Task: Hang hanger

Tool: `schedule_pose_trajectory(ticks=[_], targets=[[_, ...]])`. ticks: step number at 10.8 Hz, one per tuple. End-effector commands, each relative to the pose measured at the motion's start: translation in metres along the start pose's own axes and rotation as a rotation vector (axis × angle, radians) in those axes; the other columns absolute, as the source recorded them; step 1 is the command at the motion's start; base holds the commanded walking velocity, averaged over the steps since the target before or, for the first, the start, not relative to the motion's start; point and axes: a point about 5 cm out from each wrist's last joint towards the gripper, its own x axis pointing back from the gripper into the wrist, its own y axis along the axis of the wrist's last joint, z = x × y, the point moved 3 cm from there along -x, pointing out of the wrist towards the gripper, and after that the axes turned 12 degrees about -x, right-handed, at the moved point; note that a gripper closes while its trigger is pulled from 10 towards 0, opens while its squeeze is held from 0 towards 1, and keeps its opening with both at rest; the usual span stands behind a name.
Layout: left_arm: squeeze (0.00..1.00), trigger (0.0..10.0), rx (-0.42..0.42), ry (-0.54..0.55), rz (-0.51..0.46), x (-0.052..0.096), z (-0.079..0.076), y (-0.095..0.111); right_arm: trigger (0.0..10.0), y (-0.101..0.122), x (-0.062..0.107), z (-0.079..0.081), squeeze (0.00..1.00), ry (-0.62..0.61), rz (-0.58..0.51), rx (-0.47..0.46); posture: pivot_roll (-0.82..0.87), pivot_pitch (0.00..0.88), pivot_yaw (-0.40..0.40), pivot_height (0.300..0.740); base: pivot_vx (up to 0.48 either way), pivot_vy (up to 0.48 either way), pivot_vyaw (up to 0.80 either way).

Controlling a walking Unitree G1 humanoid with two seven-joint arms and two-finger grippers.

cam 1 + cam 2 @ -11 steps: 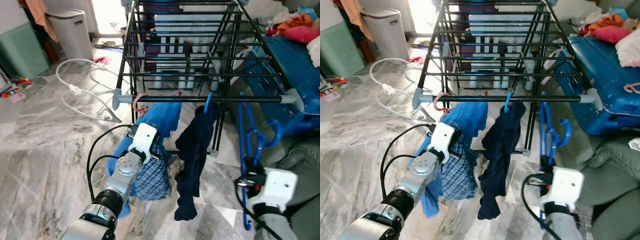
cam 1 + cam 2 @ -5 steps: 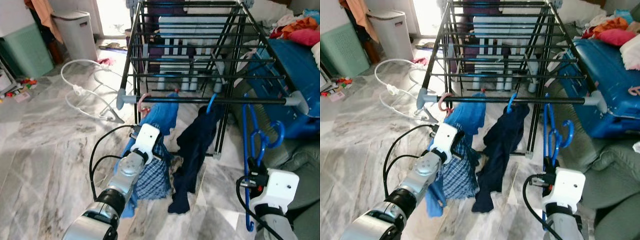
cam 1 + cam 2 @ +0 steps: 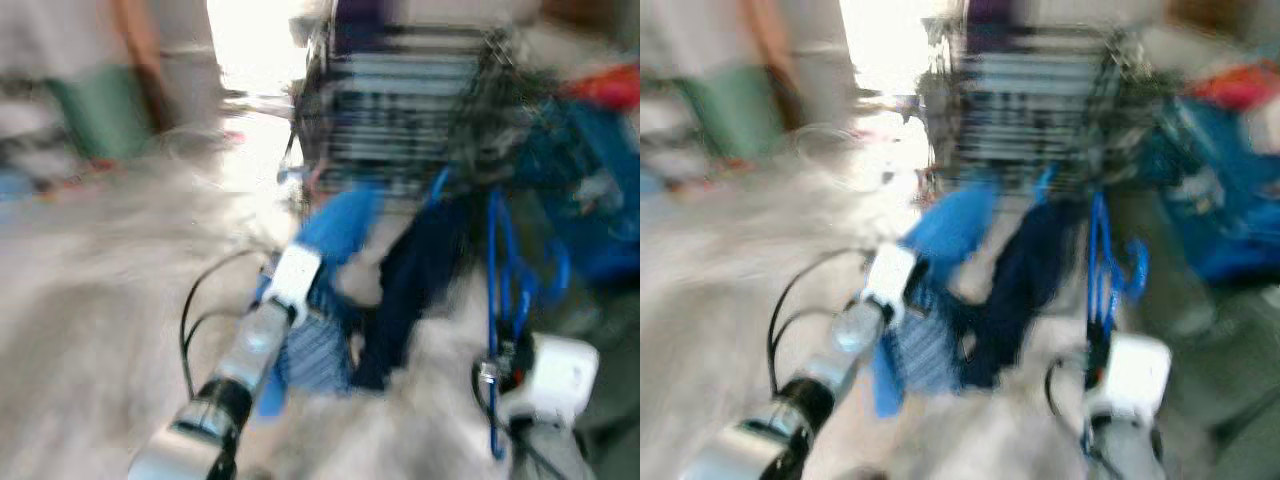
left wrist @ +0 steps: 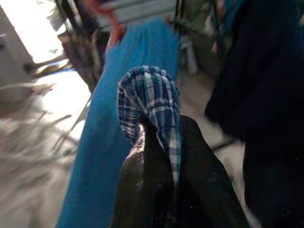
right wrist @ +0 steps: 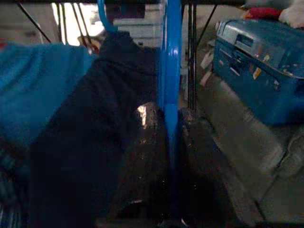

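Two grippers are at work in front of a black drying rack [image 3: 410,110], and the head views are heavily blurred, so fine detail comes mostly from the wrist views.

The right gripper [image 5: 172,128] has its two black fingers pressed together on a thin bar of the blue hanger [image 5: 170,71], which runs straight up between them toward the rack. In the left eye view the same hanger [image 3: 497,300] stands upright in front of the rack's right end, rising from the white wrist housing. Whether its hook has reached the rack's front rail cannot be made out through the blur.

The left gripper [image 4: 164,156] is pinching a fold of blue-and-white checked cloth [image 4: 152,99], below the rack's left end. Beside it hangs a bright blue garment [image 4: 128,95], and a dark navy garment [image 5: 90,142] hangs from the rack's middle, between the two arms. A blue suitcase [image 5: 259,61] lies to the right of the rack.

The hanger looks like light, stiff plastic, smooth and probably slippery, so it could swivel or slide in a two-finger pinch. Holding it on a straight bar, as now, seems sensible, with the hook left free above to go over the rail. The thin plastic may flex or snap if forced against the rack.
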Motion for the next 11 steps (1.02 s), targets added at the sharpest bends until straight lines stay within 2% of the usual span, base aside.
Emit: schedule_pose_trajectory(ticks=[1,4,6,8,11], targets=[[0.00,10.0,-0.019,-0.003,-0.039,-0.005,0.003,0.012,0.0,0.003,0.001,0.000,0.00,-0.008,-0.014,-0.006,-0.08,0.000,0.013,0.740,-0.296,0.000,0.00],[0.00,10.0,-0.026,-0.018,-0.037,-0.003,0.002,0.010,0.0,-0.002,0.004,0.002,0.00,-0.004,0.009,-0.003,-0.08,0.000,0.021,0.740,-0.291,0.000,0.00],[0.00,10.0,-0.047,-0.080,-0.065,-0.004,-0.005,0.014,0.0,-0.008,0.006,0.001,0.00,-0.019,0.036,0.002,-0.08,0.000,0.016,0.740,-0.289,0.000,0.00],[0.00,10.0,-0.138,-0.222,-0.152,-0.003,-0.018,0.027,0.0,-0.011,0.006,0.009,0.00,0.011,0.065,0.020,-0.09,0.000,0.007,0.740,-0.285,0.000,0.00],[0.00,10.0,-0.217,-0.321,-0.182,0.000,-0.024,0.028,0.0,-0.015,0.007,0.012,0.00,0.027,0.086,0.038,-0.10,0.001,0.002,0.740,-0.281,0.000,0.00]])
